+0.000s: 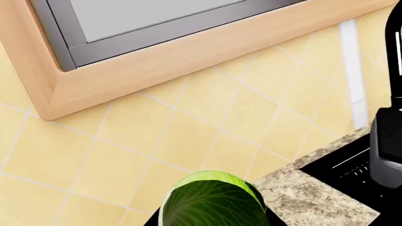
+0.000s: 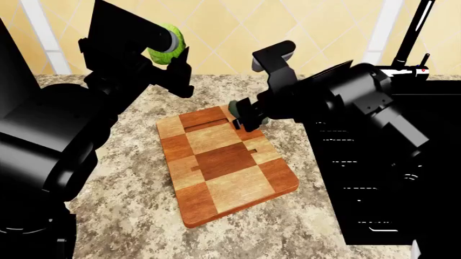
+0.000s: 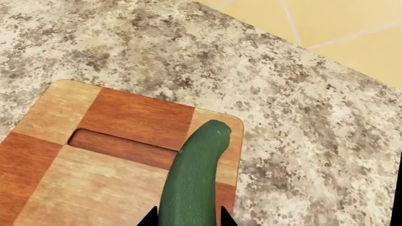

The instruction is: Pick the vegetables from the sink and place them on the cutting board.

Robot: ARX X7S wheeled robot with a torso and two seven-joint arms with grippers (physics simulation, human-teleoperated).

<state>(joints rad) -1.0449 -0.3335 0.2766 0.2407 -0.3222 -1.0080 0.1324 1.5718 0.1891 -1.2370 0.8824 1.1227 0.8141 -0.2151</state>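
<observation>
Cucumber (image 3: 191, 179): slim, stiff, smooth-skinned, likely light and a bit slippery. Best held across the mid-length so it does not pivot; here the right pincer (image 3: 187, 221) has it around mid-length, jaw tips showing either side of it in the right wrist view, so it is pinching the cucumber. One end reaches out over the board (image 3: 56, 179), near the board's far corner by the recessed handle slot. Whether it touches the wood or hangs just above, cannot tell.

Cabbage (image 2: 166, 45): small round leafy ball, probably light, springy, outer leaves may give under pressure. Round shape wants a grip across its widest part; an off-centre pinch could let it squirt out. The left pincer (image 2: 173, 51) is closed on the cabbage, held high, well above the surface (image 2: 122, 178) and off the board's far-left corner, against the tiled wall. In the left wrist view the cabbage (image 1: 210, 200) fills the lower edge, with wall tile and a wooden window frame (image 1: 188, 52) beyond.

Arm pose: right arm reaches in from the sink (image 2: 389, 162) side, wrist angled down over the board's far edge. Left arm raised, elbow bent, forearm pointed toward the wall, not yet over the board.

Judgement: both vegetables are out of the sink, neither released. Cucumber close to set-down; cabbage needs carrying toward the board and lowering.
</observation>
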